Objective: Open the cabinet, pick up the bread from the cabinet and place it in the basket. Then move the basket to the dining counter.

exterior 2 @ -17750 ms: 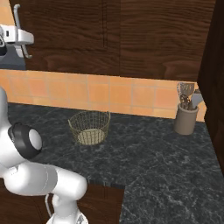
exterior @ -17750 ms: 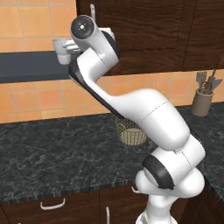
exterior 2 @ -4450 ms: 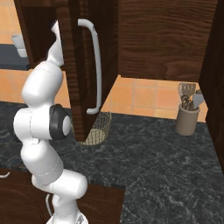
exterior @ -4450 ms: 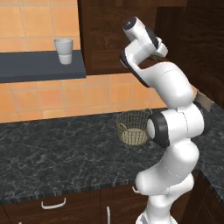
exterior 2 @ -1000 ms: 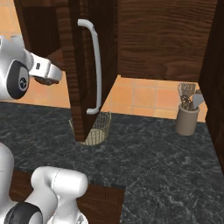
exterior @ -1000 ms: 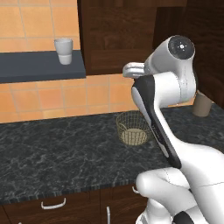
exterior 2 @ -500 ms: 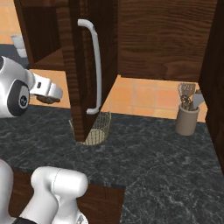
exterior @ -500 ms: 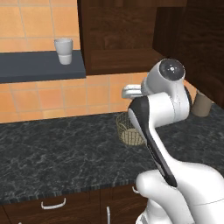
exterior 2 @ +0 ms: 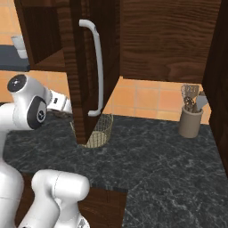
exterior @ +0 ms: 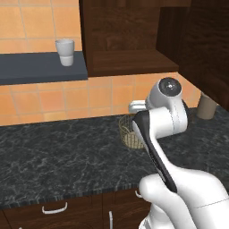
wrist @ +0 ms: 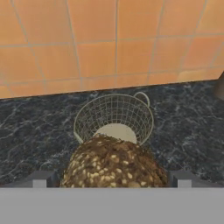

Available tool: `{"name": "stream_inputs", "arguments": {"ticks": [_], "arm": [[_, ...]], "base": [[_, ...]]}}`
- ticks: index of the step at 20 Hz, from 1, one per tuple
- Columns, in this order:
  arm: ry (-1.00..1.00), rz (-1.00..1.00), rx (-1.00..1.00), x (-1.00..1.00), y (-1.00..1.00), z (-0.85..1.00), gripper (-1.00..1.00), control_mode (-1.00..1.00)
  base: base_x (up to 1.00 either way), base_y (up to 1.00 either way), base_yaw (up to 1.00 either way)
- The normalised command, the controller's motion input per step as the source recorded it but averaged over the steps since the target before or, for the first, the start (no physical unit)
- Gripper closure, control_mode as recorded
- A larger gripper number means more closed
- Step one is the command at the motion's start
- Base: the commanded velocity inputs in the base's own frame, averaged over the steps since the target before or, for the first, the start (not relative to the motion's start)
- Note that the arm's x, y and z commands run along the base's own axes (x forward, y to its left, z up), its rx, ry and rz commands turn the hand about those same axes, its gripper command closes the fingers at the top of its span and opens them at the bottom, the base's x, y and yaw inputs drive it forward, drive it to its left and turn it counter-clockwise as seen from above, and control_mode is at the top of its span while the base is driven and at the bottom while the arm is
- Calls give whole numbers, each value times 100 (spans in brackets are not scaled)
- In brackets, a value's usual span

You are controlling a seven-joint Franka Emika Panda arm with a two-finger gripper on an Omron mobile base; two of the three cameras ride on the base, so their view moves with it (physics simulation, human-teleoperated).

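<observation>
- Cabinet (exterior 2: 91,49) door stands wide open, edge-on in right base view, w/ long silver bar handle (exterior 2: 96,67) on it; inside shelf visible in left base view.
- Bread (wrist: 114,162), a seeded brown loaf, sits between the two dark fingertips (wrist: 40,178) of the hand (wrist: 111,180) in hand view. Tips stand far apart, one each side of the loaf; actual contact can't be told, so can't say if it's clamped.
- Basket (wrist: 114,119) of thin wire mesh w/ pale bottom stands upright on black marbled table (wrist: 26,131), near the orange tile wall (wrist: 100,39). In hand view it lies just past the bread, loaf overlapping its near rim.
- Left base view: basket (exterior: 129,132) partly hidden behind the white arm; hand (exterior: 135,106) hangs above its rim.
- Right base view: basket (exterior 2: 100,131) shows below the open door's lower edge.
- Bread not yet in the basket.
- White cup (exterior: 65,52) on dark blue shelf (exterior: 40,67), left of cabinet.
- Grey utensil holder (exterior 2: 190,118) w/ tools on table, well right of basket.
</observation>
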Motion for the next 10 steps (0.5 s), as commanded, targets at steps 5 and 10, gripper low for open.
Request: {"name": "stream_inputs", "arguments": {"ticks": [5, 10], "arm": [[14, -5, 0, 31, -11, -44, 100, -100], [12, -3, 0, 38, -5, -30, 100, -100]], "base": [[0, 0, 0], [0, 0, 0]]}}
